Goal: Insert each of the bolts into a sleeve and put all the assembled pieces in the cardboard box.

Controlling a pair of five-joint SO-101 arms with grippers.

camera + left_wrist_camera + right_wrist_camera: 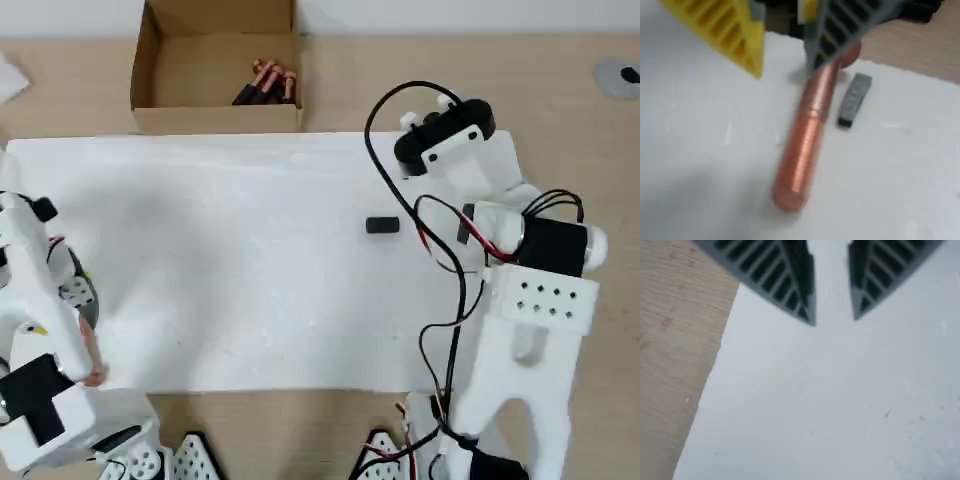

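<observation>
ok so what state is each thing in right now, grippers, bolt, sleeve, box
left gripper, open, not clamped on anything
right gripper, open, empty, above the white board
bolt, bare, no sleeve on it, lying on the white board
sleeve, empty, lying well away from the bolt
cardboard box, open at the top
assembled pieces, bolts already in sleeves, lying in the cardboard box

The left end effector (785,70) hangs low with jaws parted, the right end effector (832,319) with jaws narrowly apart.

Bright, even light (soft, faint shadows)
</observation>
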